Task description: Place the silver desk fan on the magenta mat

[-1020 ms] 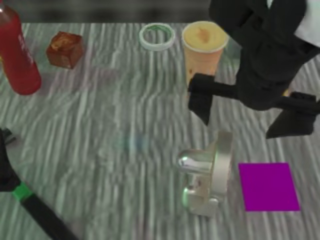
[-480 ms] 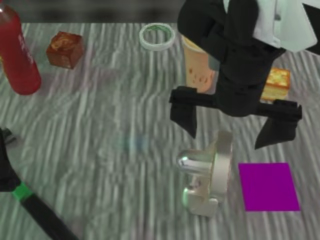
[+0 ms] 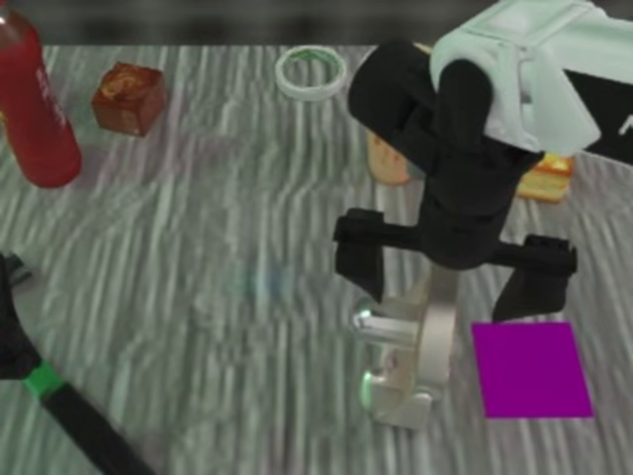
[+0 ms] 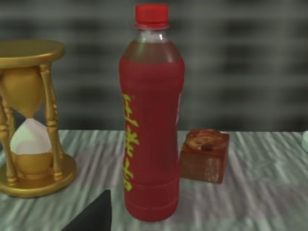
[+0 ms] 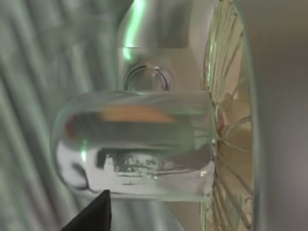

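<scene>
The silver desk fan [image 3: 415, 351] stands near the table's front, right of centre, its disc head edge-on and its motor bulge [image 5: 134, 144] pointing left. The magenta mat [image 3: 531, 368] lies flat just right of the fan, bare. My right gripper [image 3: 453, 277] hangs open directly above the fan's far side, one finger [image 3: 358, 259] left of the motor bulge and the other [image 3: 524, 287] right of the disc, above the mat's far edge. Nothing is held. My left arm [image 3: 40, 386] rests parked at the front left corner.
A red drink bottle [image 3: 35, 99] and a brown cube [image 3: 129, 97] stand at the back left, with a gold hourglass [image 4: 29, 115] beside the bottle. A tape ring [image 3: 311, 71] lies at the back centre. An orange cup [image 3: 388, 158] and a yellow block [image 3: 549, 180] sit behind my right arm.
My right gripper has travelled forward and down from the back of the table, coming over the fan with its fingers straddling it. Fan and mat have not moved.
</scene>
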`<state>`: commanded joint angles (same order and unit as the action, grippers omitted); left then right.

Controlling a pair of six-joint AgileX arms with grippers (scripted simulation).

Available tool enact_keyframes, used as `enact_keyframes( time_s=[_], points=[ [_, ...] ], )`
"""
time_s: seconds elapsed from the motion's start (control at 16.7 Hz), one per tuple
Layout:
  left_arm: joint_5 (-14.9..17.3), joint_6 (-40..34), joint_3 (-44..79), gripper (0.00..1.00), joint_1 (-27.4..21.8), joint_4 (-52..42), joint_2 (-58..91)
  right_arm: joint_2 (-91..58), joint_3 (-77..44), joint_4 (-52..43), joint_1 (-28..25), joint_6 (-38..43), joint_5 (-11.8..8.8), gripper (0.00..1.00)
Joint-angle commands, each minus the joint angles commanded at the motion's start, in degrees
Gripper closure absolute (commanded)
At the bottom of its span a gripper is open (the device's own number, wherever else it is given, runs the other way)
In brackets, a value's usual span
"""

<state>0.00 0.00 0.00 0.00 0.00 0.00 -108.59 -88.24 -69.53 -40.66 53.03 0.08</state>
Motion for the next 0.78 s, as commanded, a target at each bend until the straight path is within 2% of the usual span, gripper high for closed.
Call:
enact_keyframes(
  time_s=[0.3,0.78],
  points=[
    [0.0,0.0,0.0,0.0,0.0,0.0,0.0,-0.1,0.9,0.9,0.0,0.0,0.0,0.0],
    [0.0,0.0,0.0,0.0,0.0,0.0,0.0,-0.1,0.9,0.9,0.0,0.0,0.0,0.6]
  ],
)
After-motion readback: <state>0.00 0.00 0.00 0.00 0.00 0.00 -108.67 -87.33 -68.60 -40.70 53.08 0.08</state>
